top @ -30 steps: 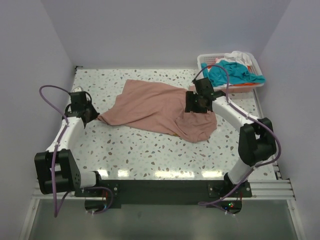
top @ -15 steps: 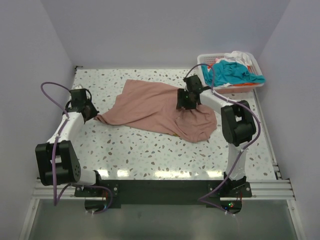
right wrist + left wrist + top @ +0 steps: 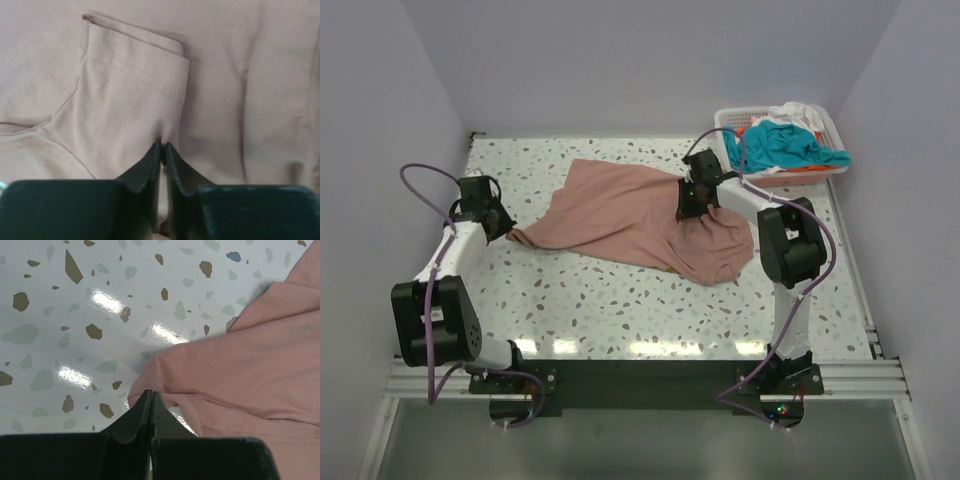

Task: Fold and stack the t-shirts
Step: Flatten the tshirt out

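Wrist views show both jaws pinching pink t-shirt [image 3: 125,100].

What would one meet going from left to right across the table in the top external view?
Left gripper → pink t-shirt → white basket. The right gripper overlaps the shirt, so I omit it.

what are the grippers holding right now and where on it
Both hold the pink t-shirt: the left gripper pinches its outermost left edge, and the right gripper pinches the side of a sleeve.
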